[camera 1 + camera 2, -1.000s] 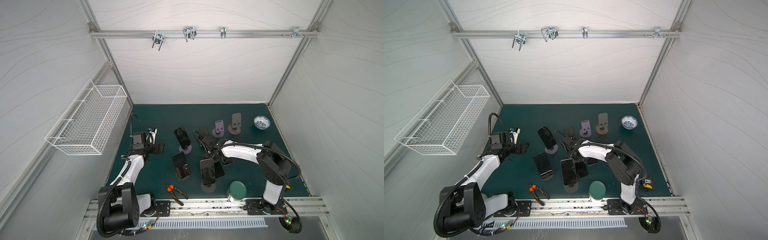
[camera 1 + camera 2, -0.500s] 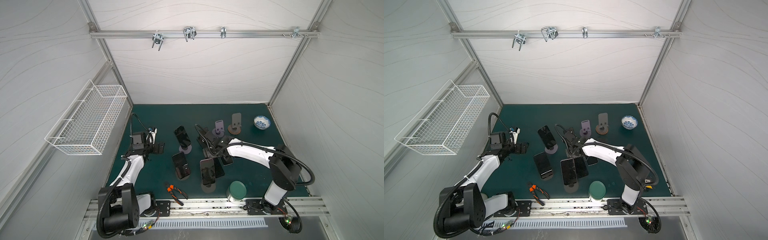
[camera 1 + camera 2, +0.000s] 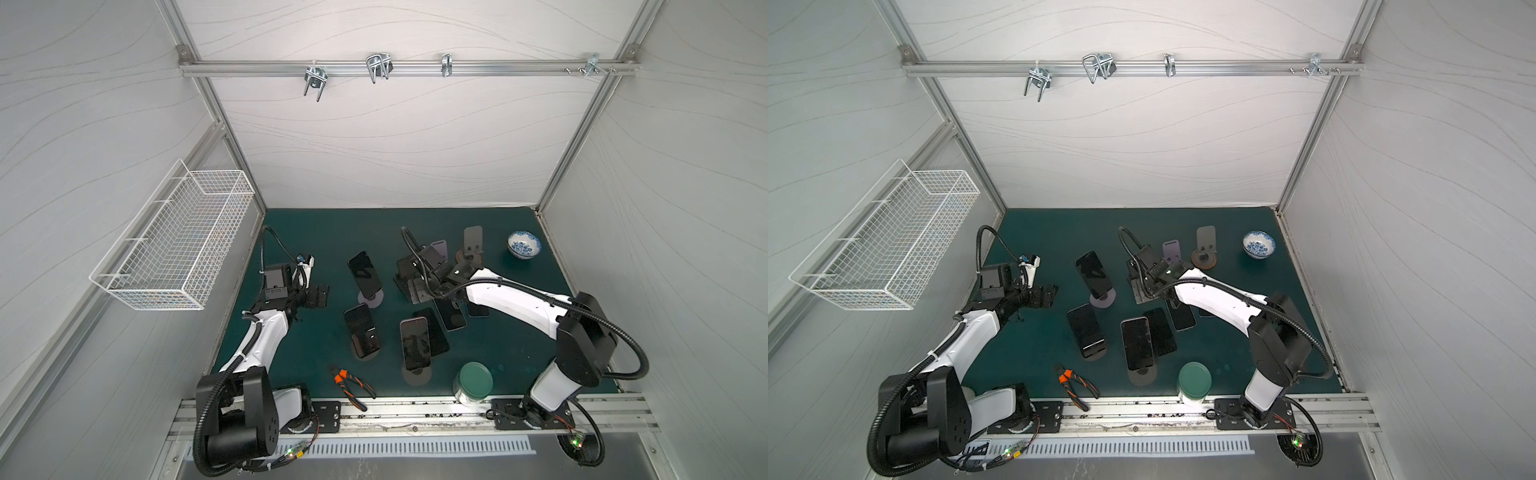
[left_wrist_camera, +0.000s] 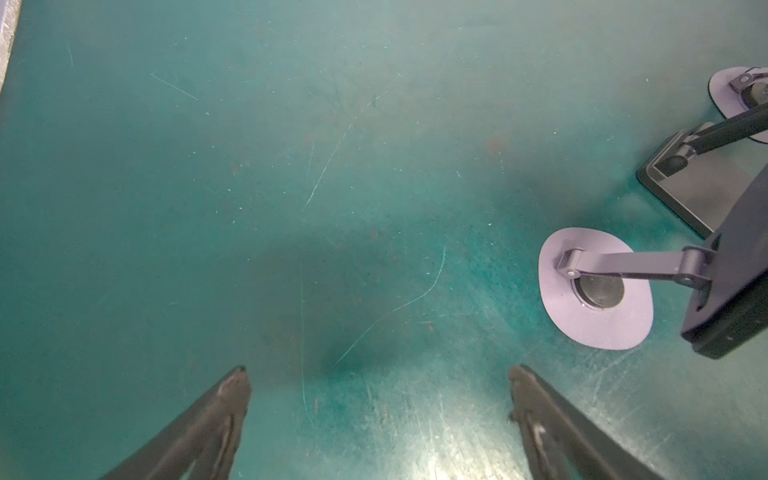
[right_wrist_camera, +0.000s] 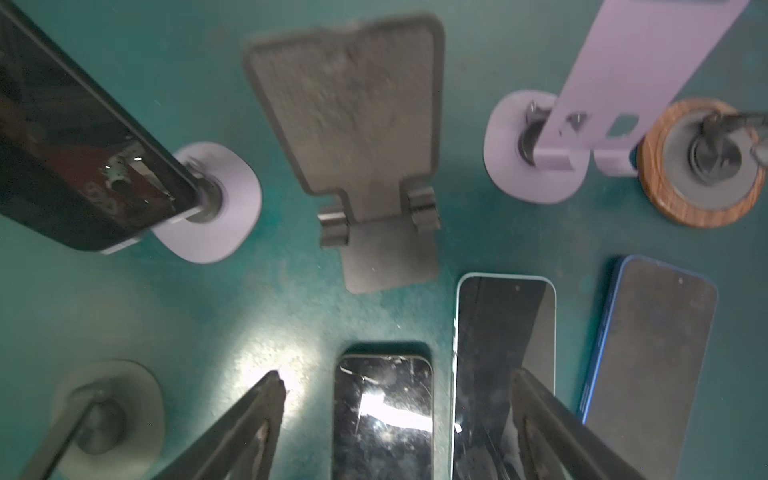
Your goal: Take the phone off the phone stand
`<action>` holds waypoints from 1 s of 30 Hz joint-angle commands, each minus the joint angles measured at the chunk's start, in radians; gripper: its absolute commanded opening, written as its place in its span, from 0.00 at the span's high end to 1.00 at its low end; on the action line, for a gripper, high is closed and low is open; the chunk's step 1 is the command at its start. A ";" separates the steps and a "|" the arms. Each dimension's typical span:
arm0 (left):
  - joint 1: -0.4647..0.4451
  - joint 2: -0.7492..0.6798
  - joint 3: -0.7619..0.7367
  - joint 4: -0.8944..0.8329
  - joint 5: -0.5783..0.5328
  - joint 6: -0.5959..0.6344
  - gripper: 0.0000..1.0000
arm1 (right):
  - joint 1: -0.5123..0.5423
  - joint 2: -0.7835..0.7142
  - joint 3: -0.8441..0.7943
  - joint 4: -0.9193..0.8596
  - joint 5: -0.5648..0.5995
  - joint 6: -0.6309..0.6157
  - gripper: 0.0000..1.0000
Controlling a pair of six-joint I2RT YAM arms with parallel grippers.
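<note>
- Across the green tabletop (image 3: 316, 232), read as a clock with 12 at the far wall and 6 at the rail by the arm bases, phones and phone stands crowd the middle.
- Just toward 1 o'clock from the centre, the right claw (image 5: 399, 384) hangs above the tabletop, its jaws spread wide with nothing between them.
- Below it three phones lie flat side by side, off any stand: a cracked black phone (image 5: 382, 415), a pale-blue-rimmed phone (image 5: 498, 328) and a blue-cased phone (image 5: 652, 345).
- One claw finger crosses in front of the pale-blue-rimmed phone in the right wrist view; whether it touches cannot be told.
- At 12 o'clock from those phones stands a dark folding stand (image 5: 353, 116), empty, its back plate tilted.
- Farther toward 1 o'clock, a lilac stand (image 5: 615, 75) and a wood-footed stand (image 5: 656, 178) sit close together, both empty.
- Three more phones rest on stands: a high-mounted phone (image 3: 365, 272) at 10 o'clock on a lilac foot, a black-cradled phone (image 3: 360, 328) at 8 o'clock and a grey-footed phone (image 3: 414, 343) at 6 o'clock.
- At 9 o'clock the left claw (image 4: 378, 374) hovers over bare tabletop, jaws wide apart and empty.
- A blue-patterned bowl (image 3: 524, 245) sits at 2 o'clock, a green-lidded jar (image 3: 476, 376) at 5 o'clock by the rail and orange-handled pliers (image 3: 351, 384) at 7 o'clock.
- A wire basket (image 3: 178, 245) hangs on the left wall.
</note>
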State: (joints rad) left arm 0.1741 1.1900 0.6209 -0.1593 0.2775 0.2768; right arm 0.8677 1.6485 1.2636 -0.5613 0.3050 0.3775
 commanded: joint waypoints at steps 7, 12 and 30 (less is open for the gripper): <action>-0.001 -0.012 0.013 0.024 0.012 0.010 0.01 | -0.012 -0.141 0.014 -0.040 0.026 -0.096 0.07; -0.001 -0.024 0.005 0.032 0.010 0.009 0.01 | -0.014 -0.204 -0.024 -0.028 0.021 -0.136 0.01; 0.010 -0.021 0.083 -0.046 0.024 0.013 0.00 | -0.022 -0.158 0.050 0.047 -0.223 -0.224 0.01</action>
State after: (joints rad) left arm 0.1768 1.1843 0.6346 -0.1848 0.2787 0.2764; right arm 0.8501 1.4796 1.2846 -0.5495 0.1619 0.1947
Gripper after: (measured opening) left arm 0.995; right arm 0.992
